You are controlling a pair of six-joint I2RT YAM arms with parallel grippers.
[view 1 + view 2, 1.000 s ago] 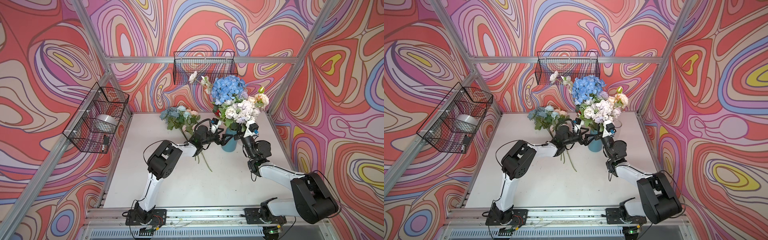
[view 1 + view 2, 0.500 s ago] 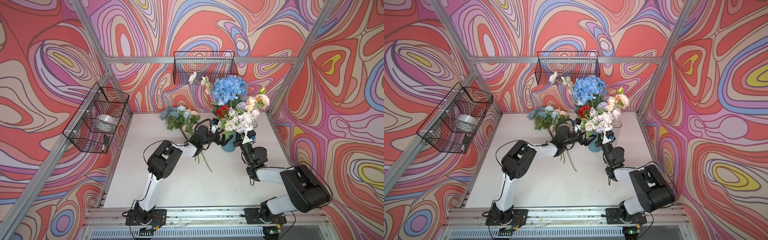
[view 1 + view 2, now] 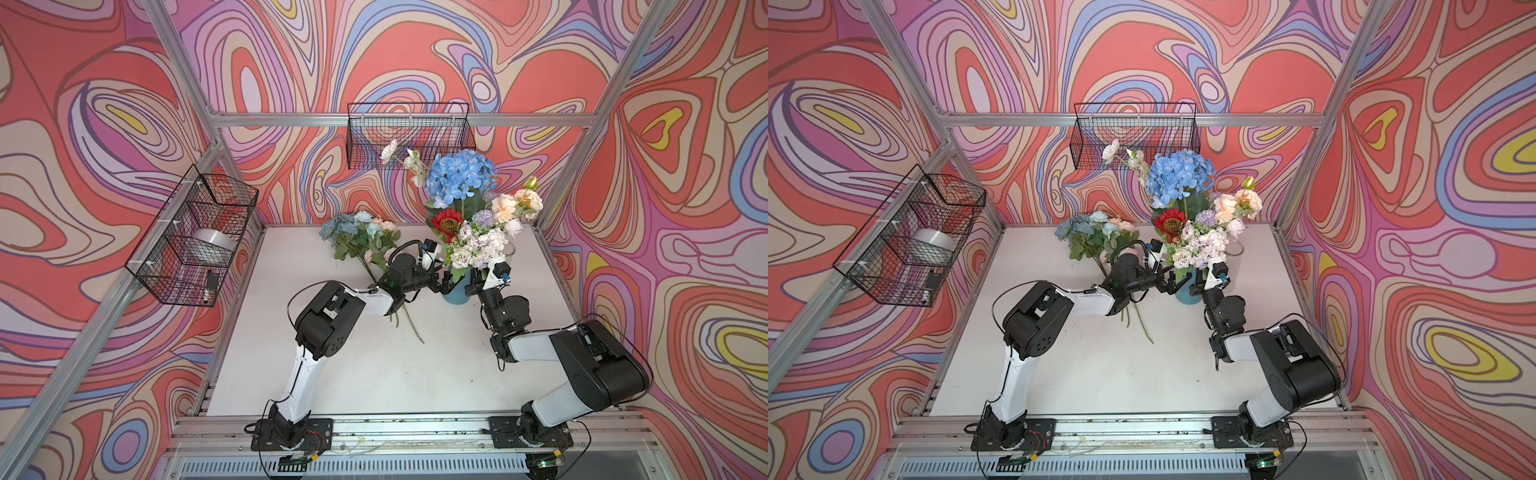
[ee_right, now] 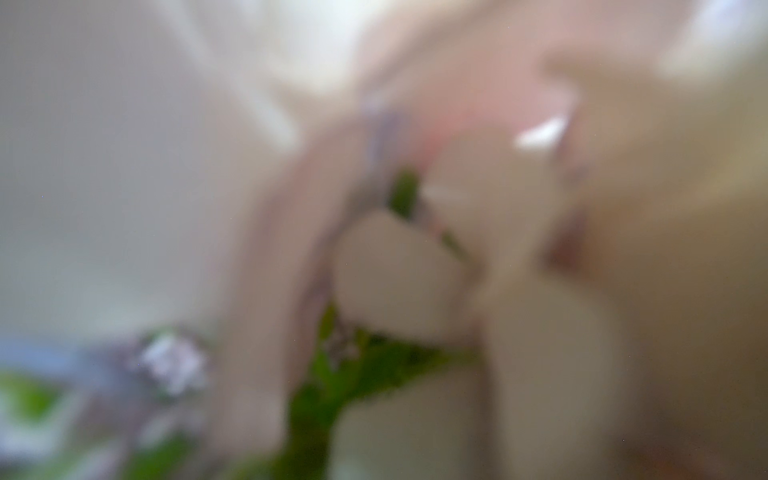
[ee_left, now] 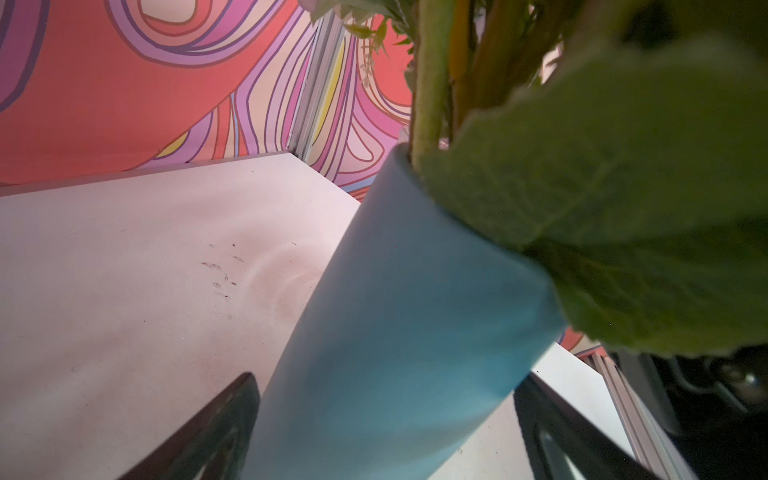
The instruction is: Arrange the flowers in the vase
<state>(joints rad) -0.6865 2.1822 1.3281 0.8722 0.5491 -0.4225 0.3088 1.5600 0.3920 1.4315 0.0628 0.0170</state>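
The flowers are mostly in the blue vase [image 3: 454, 294] at the back of the counter [image 3: 332, 382]: the blue hydrangea [image 3: 461, 176] stands tallest, with the red sunflower [image 3: 447, 222] below it. The pastel bunch [image 3: 478, 247] sits just above the rim. The dusty-blue roses [image 3: 357, 232] lie on the counter, well left of the vase, with their stems running under the left arm.

The left tool [image 3: 448, 283] is spread wide, its jaws on either side of the vase and holding nothing. The right tool [image 3: 473, 286] is pinched closed under the pastel bunch, apparently on its stems, though its wrist view is only a blur of petals.

These look like light, top-heavy fabric blooms on fairly stiff stems. The heads would crush or snag, so the roses are best taken low on the bare stems, below the leaves. The narrow, loaded vase may tip and probably needs steadying.
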